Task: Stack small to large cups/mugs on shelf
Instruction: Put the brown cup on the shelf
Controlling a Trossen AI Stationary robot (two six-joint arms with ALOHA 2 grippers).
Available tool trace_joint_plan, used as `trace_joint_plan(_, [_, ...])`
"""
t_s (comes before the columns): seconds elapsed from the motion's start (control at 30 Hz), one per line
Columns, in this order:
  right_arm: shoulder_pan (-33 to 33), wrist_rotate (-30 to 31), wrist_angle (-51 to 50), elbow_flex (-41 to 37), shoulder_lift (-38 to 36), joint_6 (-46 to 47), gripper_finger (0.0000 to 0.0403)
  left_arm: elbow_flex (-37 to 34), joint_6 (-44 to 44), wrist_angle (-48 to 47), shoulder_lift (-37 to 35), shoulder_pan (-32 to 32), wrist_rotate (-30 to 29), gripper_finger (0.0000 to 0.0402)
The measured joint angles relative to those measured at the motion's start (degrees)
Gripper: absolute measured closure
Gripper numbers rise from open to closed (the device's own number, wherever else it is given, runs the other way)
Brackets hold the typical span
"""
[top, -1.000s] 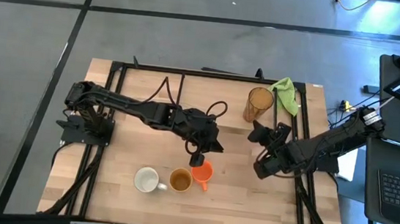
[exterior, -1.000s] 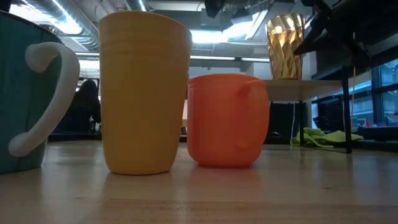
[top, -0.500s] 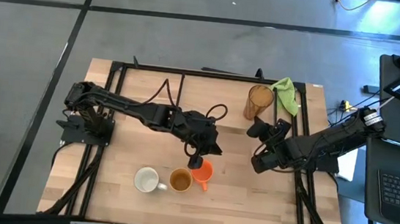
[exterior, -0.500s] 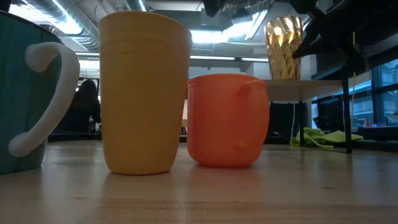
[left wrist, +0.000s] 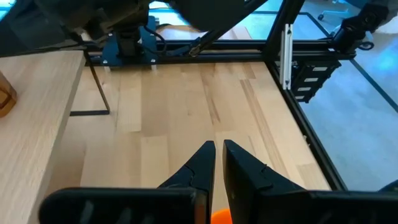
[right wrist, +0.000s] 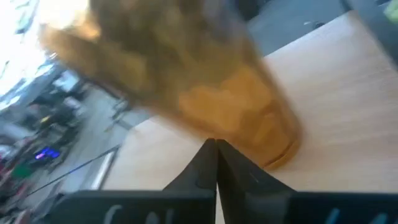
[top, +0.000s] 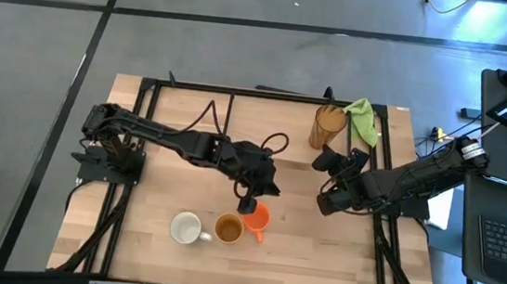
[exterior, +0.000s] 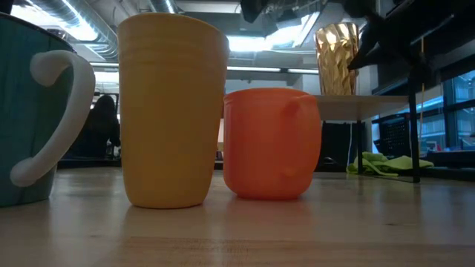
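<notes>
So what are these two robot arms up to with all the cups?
They are sorting cups onto a low light-wood shelf. Only the tall amber see-through tumbler stands on it; the right gripper, shut and empty, is right beside it. The left gripper sits well above the small orange cup, which stands on the table in a row with the tan-yellow mug and white mug.

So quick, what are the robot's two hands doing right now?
Left hand: nearly closed, holding nothing, well above the small orange plastic cup.
Right hand: closed, empty, right beside the tall amber see-through tumbler.
</notes>
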Motion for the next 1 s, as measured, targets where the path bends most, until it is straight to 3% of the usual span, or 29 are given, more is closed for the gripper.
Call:
trace_joint_plan(0.13, [5.5, 7.3, 0.2, 4.2, 0.0, -6.3, 0.0398, 0.0, 0.9, 0.1, 0.0, 1.5, 0.0, 0.0374])
trace_joint_plan(0.23, [10.3, 14.4, 0.3, 11.1, 0.0, -17.5, 0.0398, 0.0, 2.0, 0.9, 0.0, 3.7, 0.0, 0.0379])
trace_joint_plan(0.47, [15.8, 14.3, 6.6, 27.8, 0.0, -51.9, 0.0398, 0.0, 0.0, 10.5, 3.8, 12.3, 4.9, 0.0399])
trace_joint_plan(0.7, [18.9, 16.0, 26.2, 33.5, 0.9, -84.7, 0.0398, -0.1, -3.4, 11.0, 10.6, 16.6, 2.5, 0.0396])
trace_joint_plan(0.8, [20.0, 17.4, 31.3, 33.9, 1.3, -91.2, 0.0398, -0.1, -5.0, 13.0, 12.7, 16.9, 2.5, 0.0396])
trace_joint_plan(1.0, [20.9, 17.4, 31.8, 33.9, 1.4, -91.5, 0.0398, -0.1, -7.9, 19.3, 14.9, 16.9, 1.9, 0.04])
